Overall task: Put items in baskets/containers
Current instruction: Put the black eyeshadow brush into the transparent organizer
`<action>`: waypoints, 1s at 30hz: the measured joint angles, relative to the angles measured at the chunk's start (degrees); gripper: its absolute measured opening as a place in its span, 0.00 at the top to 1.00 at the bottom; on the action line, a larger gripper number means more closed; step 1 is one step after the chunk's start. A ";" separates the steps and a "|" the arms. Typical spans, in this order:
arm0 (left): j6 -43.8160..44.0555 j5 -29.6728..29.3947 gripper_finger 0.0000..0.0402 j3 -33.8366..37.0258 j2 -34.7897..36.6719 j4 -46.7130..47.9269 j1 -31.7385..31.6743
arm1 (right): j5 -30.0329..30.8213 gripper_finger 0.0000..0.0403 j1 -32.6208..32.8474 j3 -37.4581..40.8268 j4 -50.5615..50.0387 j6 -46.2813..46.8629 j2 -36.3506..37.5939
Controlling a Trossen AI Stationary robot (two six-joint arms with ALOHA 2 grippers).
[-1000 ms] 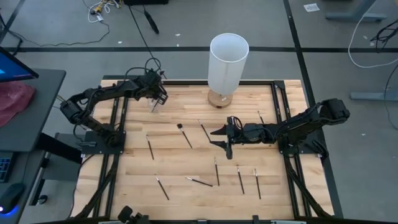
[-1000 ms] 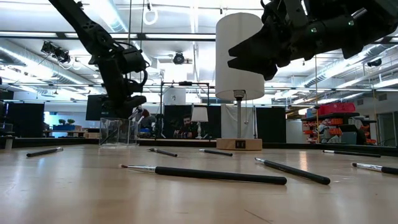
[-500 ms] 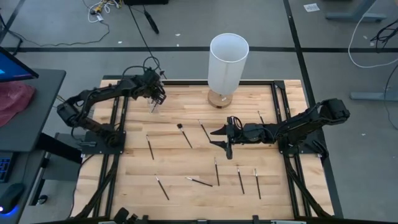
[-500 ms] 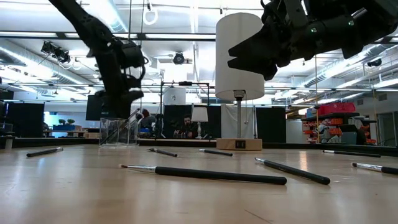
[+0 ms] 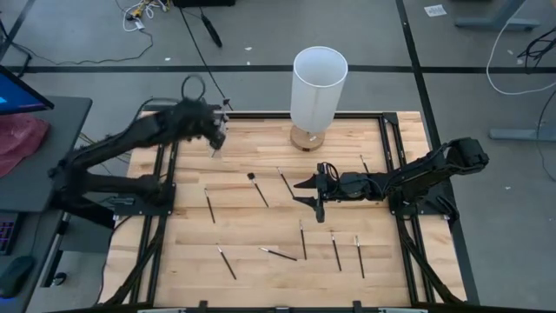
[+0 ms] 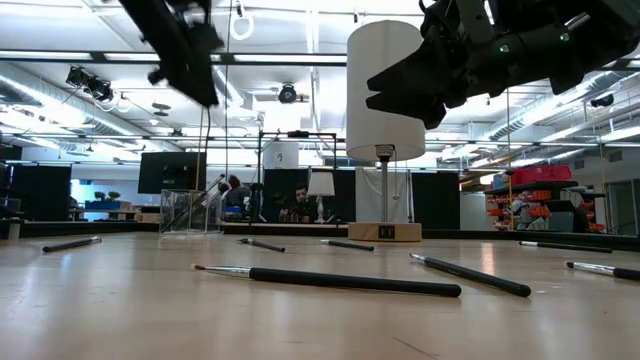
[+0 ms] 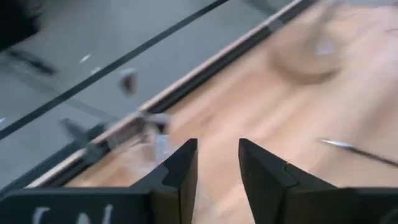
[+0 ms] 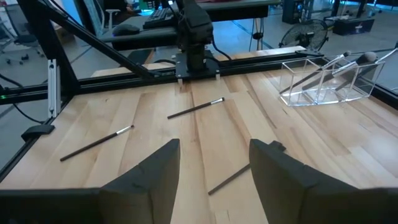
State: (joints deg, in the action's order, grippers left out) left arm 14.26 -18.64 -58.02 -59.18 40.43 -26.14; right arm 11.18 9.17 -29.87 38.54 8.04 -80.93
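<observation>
The clear, colourless container stands near the table's far-left corner. It also shows in the low view and the right wrist view. Dark brushes lean inside it with their tips above the rim. My left gripper hangs open and empty high above the container. Several thin dark brushes lie flat on the wood, among them one at mid-table and one nearest the low camera. My right gripper hovers open above mid-table and holds nothing.
A lamp with a tall white cylinder shade stands on its wooden base at the far edge, between the arms. Black frame rails border the table. Bare wood lies between the scattered brushes.
My left gripper has risen from just over the container to well above it. A brush now shows leaning in the container where the gripper had stood. My right arm has kept still.
</observation>
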 joint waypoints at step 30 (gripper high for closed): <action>59.52 -26.42 0.88 18.41 -27.54 -30.42 56.66 | -0.02 0.51 -1.97 -0.02 0.42 -3.50 -0.02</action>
State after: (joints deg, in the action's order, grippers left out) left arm 73.78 -45.07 -39.61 -86.72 10.01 30.53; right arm 11.16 7.20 -29.89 38.96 4.54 -80.95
